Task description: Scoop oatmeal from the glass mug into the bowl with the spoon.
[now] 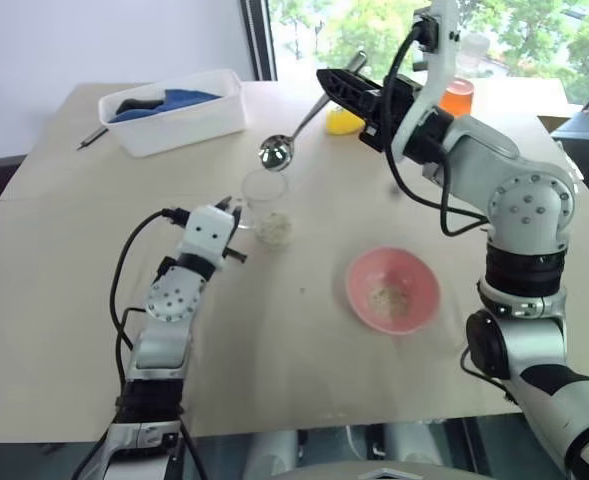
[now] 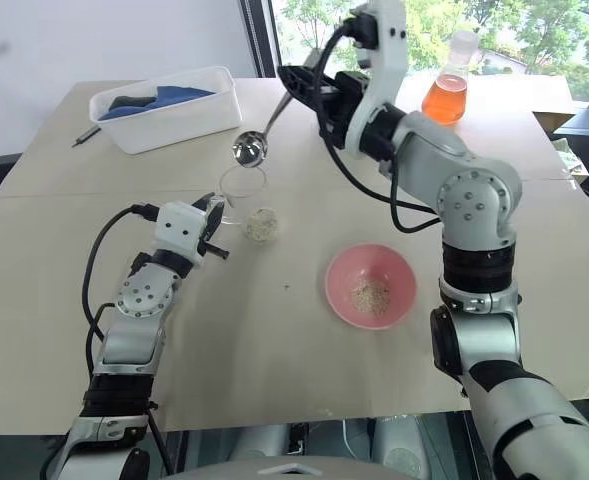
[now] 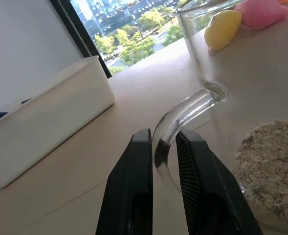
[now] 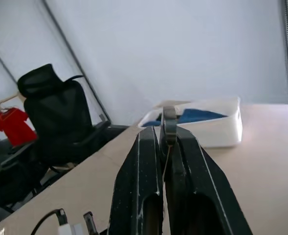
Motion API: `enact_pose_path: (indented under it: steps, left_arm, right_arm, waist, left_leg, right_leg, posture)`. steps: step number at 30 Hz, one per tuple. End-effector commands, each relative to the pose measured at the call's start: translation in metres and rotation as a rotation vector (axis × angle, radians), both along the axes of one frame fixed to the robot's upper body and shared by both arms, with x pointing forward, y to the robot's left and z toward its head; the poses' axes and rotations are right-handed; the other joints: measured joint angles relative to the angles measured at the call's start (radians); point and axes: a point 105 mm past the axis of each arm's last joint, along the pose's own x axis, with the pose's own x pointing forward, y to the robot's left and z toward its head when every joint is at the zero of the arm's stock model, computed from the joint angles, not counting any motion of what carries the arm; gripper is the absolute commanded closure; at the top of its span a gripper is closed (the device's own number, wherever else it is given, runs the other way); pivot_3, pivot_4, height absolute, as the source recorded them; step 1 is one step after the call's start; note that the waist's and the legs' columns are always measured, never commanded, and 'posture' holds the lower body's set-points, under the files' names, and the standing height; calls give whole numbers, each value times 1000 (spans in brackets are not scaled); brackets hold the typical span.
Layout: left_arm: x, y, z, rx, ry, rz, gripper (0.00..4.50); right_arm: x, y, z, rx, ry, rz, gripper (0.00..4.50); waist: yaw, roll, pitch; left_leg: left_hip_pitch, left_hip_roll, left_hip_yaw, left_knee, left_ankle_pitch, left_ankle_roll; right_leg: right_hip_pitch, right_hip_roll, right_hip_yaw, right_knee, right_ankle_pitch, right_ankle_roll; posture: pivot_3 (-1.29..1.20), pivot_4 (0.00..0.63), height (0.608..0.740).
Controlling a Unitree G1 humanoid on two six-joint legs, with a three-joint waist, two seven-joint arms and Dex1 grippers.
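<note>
The clear glass mug (image 1: 263, 196) stands on the table at centre left, with pale oatmeal (image 1: 274, 228) in its bottom. My left gripper (image 3: 163, 135) is shut on the mug's curved glass handle (image 3: 184, 114). The silver spoon (image 1: 304, 122) slants down from my right gripper (image 1: 326, 80), which is raised over the table and shut on the spoon's handle. The spoon's shiny oval end hangs just above the mug's rim. The pink bowl (image 1: 360, 278) sits to the right of the mug, nearer the front edge, with a little oatmeal (image 1: 388, 298) in it.
A white tub (image 1: 179, 124) holding blue cloth stands at the back left, with a dark pen (image 1: 92, 137) beside it. A yellow object (image 1: 342, 122) lies behind the right gripper. A flask of orange liquid (image 2: 448, 92) stands at the back right.
</note>
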Motion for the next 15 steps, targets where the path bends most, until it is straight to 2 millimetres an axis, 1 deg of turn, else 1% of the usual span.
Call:
enact_pose_path:
  steps: [1,4,5,6,10,15]
  left_arm:
    - [1,-5,6,11,-19,-31,3728]
    - [2,-4,7,5,-21,-33,3728]
    - [2,-3,7,2,-22,-32,4245]
    - [2,-3,7,1,-22,-30,4437]
    - [2,-1,5,3,-17,-22,4437]
    - [3,-1,5,-8,-13,-22,4437]
  right_arm:
    - [-4,10,4,-57,-85,33,4500]
    - [-3,15,-4,-107,-93,47,4500]
    - [-3,16,-6,-118,-94,46,4500]
    - [-3,17,-7,-126,-98,48,4500]
    - [-3,23,-15,-172,-112,51,4500]
    - [-1,24,-22,-219,-126,46,4500]
  waist:
    - [-1,0,0]
    - [-1,0,0]
    - [-1,0,0]
    - [-1,0,0]
    - [-8,0,0]
    - [-6,0,0]
  left_leg:
    - [0,0,0,0,0,0]
    - [0,0,0,0,0,0]
    - [0,0,-1,0,0,0]
    - [0,0,-1,0,0,-1]
    - [0,0,-1,0,1,-1]
    - [0,0,-1,1,2,-3]
  right_leg:
    - [0,0,0,0,0,0]
    - [0,0,0,0,0,0]
    - [0,0,-1,0,0,0]
    - [0,0,-1,0,0,0]
    - [0,0,-1,0,0,0]
    - [0,0,-2,0,0,0]
  posture:
    - [0,150,740]
    - [0,150,740]
    - [0,150,740]
    - [0,150,740]
    - [0,150,740]
    - [0,150,740]
